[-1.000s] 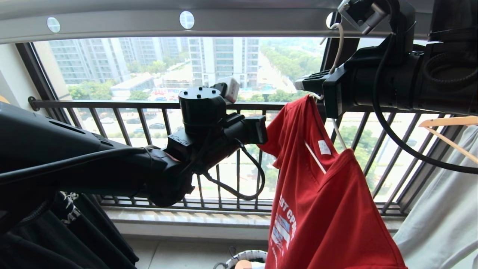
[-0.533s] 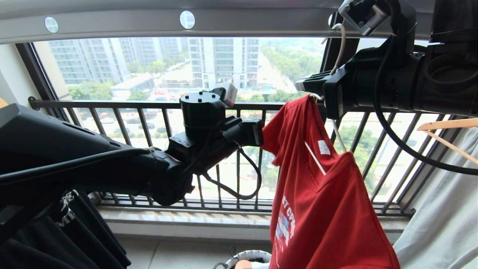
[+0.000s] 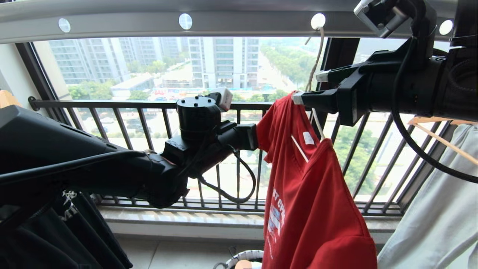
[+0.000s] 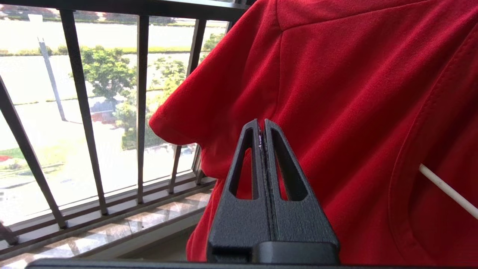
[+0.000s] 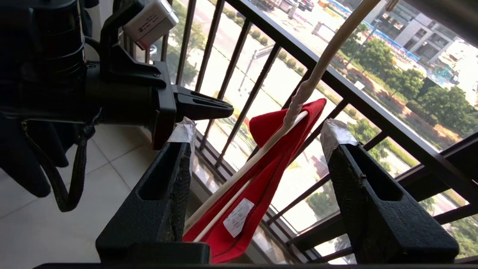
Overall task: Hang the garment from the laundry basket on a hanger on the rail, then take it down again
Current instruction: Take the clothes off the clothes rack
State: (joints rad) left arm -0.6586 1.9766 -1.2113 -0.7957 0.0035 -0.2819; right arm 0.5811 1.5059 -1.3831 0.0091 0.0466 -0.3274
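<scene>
Right gripper (image 5: 257, 145) newly spread off hanger (image 3: 313, 63); only left wrist view: left gripper (image 4: 262, 127) clenched, empty, by garment (image 4: 336, 93).

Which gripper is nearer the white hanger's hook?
Right. The right gripper stands open astride the hanger just below its hook; the left gripper, shut, sits lower by the garment's sleeve.

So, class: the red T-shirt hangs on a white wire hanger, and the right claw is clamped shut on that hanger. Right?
Not quite. The right wrist view shows the right claw open, its fingers either side of the hanger. The red T-shirt does hang on it.
</scene>
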